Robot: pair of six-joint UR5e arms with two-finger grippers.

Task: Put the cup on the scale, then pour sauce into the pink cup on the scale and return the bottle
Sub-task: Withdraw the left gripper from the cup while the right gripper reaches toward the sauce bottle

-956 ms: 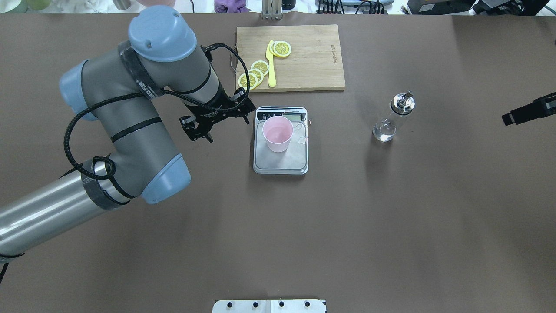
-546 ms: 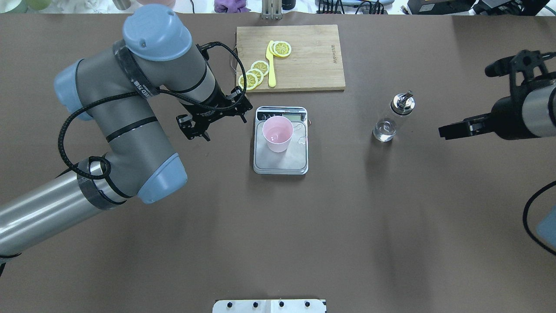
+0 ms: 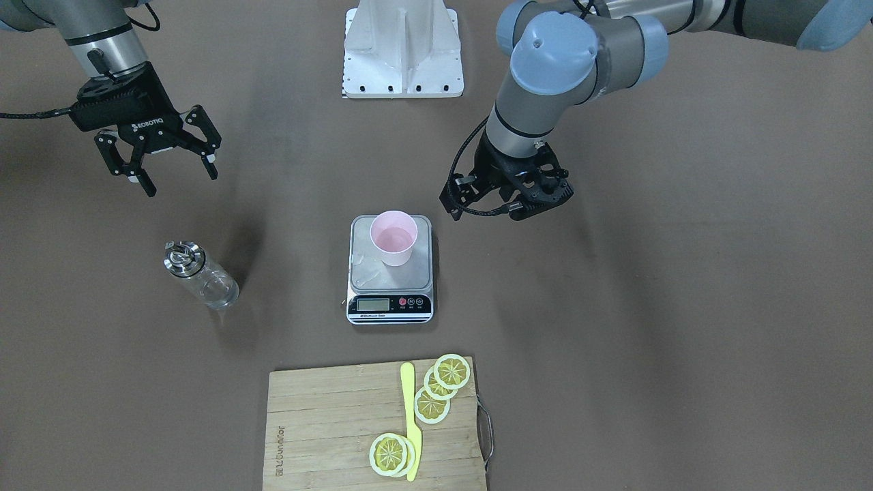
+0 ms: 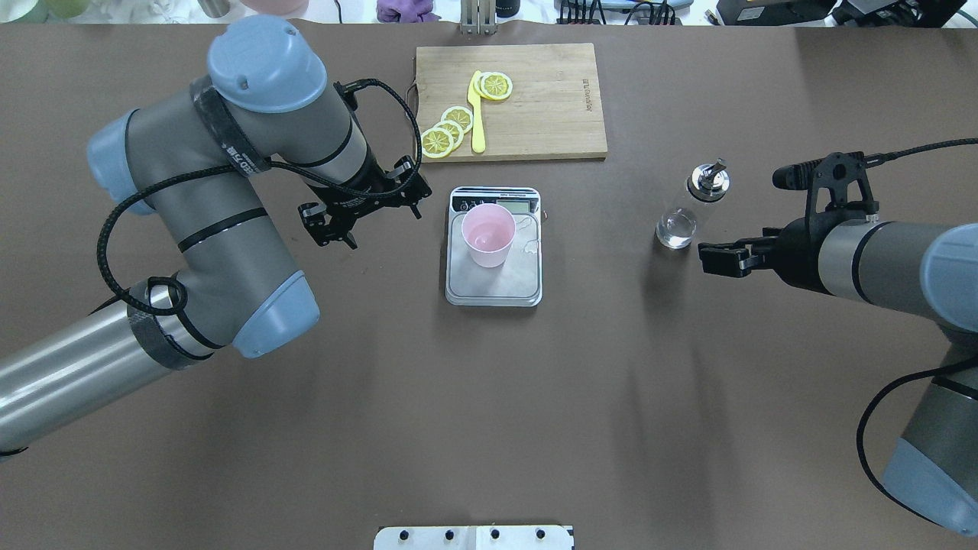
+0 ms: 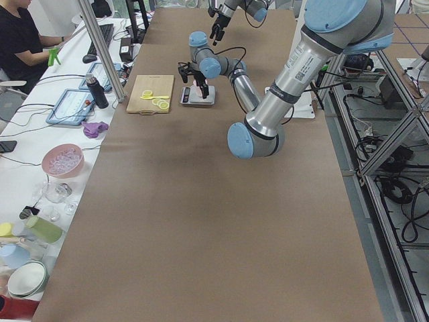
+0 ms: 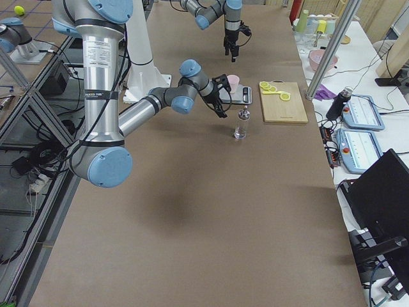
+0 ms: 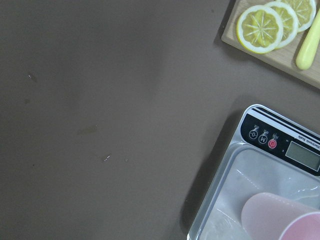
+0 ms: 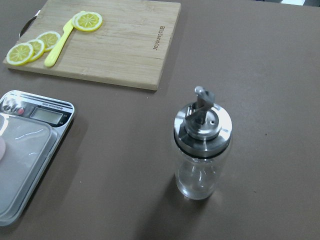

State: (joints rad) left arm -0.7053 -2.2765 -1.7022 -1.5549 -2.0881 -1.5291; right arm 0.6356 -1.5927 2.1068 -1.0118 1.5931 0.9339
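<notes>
The pale pink cup (image 4: 487,235) stands upright on the steel scale (image 4: 506,284), at the middle of its plate; it also shows in the front view (image 3: 393,237) on the scale (image 3: 365,264). The clear glass bottle (image 4: 686,212) with a silver pourer cap stands on the table right of the scale and shows near the middle of the right wrist view (image 8: 201,150). My left gripper (image 4: 365,221) is open and empty, left of the scale and apart from the cup. My right gripper (image 3: 179,181) is open and empty; in the overhead view it (image 4: 707,260) sits just right of the bottle, not touching it.
A bamboo cutting board (image 4: 550,107) with lemon slices (image 4: 447,130) and a yellow knife (image 4: 477,114) lies behind the scale. The robot's white base plate (image 4: 474,537) is at the near edge. Operators' desks line the far side.
My right arm has come in from the right edge toward the bottle. My left gripper has shifted only slightly to the left, away from the scale. Cup and bottle have not moved.
</notes>
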